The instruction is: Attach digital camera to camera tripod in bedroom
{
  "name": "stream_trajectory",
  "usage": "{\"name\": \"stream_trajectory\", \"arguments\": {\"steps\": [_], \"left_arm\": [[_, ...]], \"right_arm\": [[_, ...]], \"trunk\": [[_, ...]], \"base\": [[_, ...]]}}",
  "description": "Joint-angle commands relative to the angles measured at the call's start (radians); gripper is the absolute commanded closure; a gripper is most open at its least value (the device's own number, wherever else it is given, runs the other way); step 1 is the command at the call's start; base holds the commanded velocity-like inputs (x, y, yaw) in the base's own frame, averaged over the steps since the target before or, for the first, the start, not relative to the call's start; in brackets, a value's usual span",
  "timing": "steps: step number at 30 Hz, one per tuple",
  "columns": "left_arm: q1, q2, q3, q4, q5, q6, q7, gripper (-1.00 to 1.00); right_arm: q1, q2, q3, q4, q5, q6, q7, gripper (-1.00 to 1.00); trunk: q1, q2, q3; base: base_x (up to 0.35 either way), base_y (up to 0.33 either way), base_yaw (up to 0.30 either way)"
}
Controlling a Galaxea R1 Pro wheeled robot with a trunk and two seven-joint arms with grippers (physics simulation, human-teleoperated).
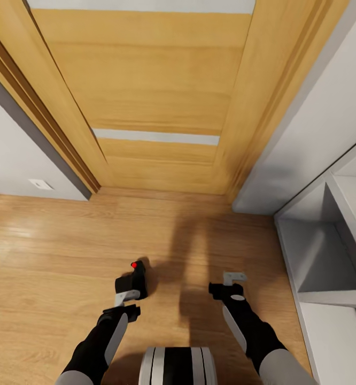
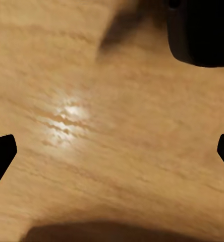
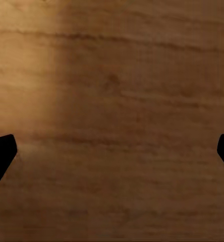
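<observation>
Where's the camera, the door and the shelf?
camera (image 1: 138, 278): head view, on its black body below the red dot.
door (image 1: 146, 80): head view, on its upper wood panel.
shelf (image 1: 333, 297): head view, on its white board's front edge.

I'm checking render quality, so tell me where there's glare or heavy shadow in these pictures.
Head view: soft dark shadows stretch over the wood floor from the arms toward the door. Left wrist view: a bright white glare patch on the floor, and the camera is a featureless black mass. Right wrist view: the floor is dim, brighter along one side.
</observation>
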Motion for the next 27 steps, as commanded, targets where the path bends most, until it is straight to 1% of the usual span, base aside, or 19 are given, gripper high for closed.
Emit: {"name": "stream_trajectory", "arguments": {"steps": [1,2,4,21,24,27], "left_arm": [[0.0,-0.001,0.0,-0.003,0.011,0.003,0.007,-1.0],[0.0,-0.001,-0.001,-0.005,0.011,0.001,0.007,-1.0],[0.0,-0.002,-0.001,-0.006,0.012,0.0,0.007,-1.0],[0.0,-0.001,0.0,-0.007,0.011,-0.001,0.007,-1.0],[0.0,-0.001,0.0,-0.008,0.011,-0.001,0.007,-1.0],[0.0,-0.001,0.0,-0.009,0.011,-0.001,0.007,-1.0]], "right_arm": [[0.0,-0.002,0.005,-0.033,-0.011,0.005,-0.009,-1.0],[0.0,-0.003,0.005,-0.071,-0.011,0.006,-0.009,-1.0],[0.0,-0.005,0.005,-0.083,-0.011,0.005,-0.009,-1.0],[0.0,-0.006,0.006,-0.087,-0.012,0.004,-0.009,-1.0],[0.001,-0.006,0.006,-0.088,-0.001,0.004,-0.01,-1.0],[0.001,-0.005,0.005,-0.088,0.019,0.005,-0.011,-1.0]], "trunk": [[0.0,-0.001,-0.005],[0.001,-0.001,-0.009],[0.002,-0.001,-0.016],[0.009,-0.005,-0.082],[0.011,-0.006,-0.094],[0.012,-0.007,-0.105]], "base": [[0.0,0.0,0.0],[0.0,0.0,0.0],[0.0,0.0,0.0],[0.0,0.0,0.0],[0.0,0.0,0.0],[0.0,0.0,0.0]]}}
